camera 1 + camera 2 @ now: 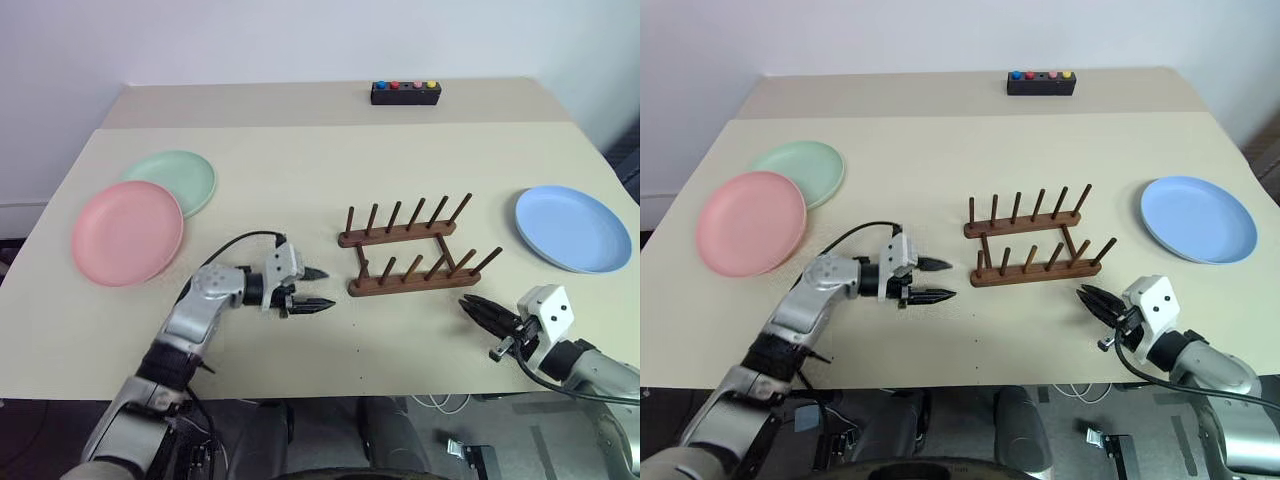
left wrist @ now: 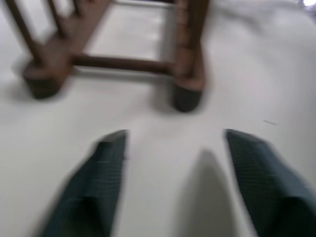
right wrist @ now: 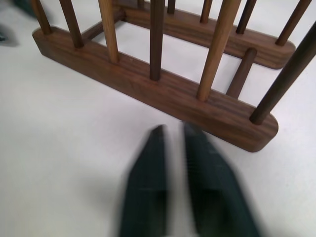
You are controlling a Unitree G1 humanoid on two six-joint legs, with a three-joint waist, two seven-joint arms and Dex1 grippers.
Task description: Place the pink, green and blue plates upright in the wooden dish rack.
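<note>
The wooden dish rack (image 1: 412, 248) stands empty in the middle of the table, dark brown with two rows of upright pegs. The pink plate (image 1: 127, 232) lies flat at the left, its rim overlapping the green plate (image 1: 180, 178) behind it. On the right, the blue plate (image 1: 572, 228) lies flat. My left gripper (image 1: 322, 288) hovers just left of the rack, open, pointing at its end with nothing between the fingers (image 2: 106, 163). My right gripper (image 1: 468, 303) is shut and empty, low over the table just in front of the rack's right end (image 3: 247, 123).
A black box with coloured buttons (image 1: 405, 93) sits at the far edge of the table (image 1: 300, 140). Bare tabletop lies between the rack and the plates on both sides. The table's front edge runs close under both arms.
</note>
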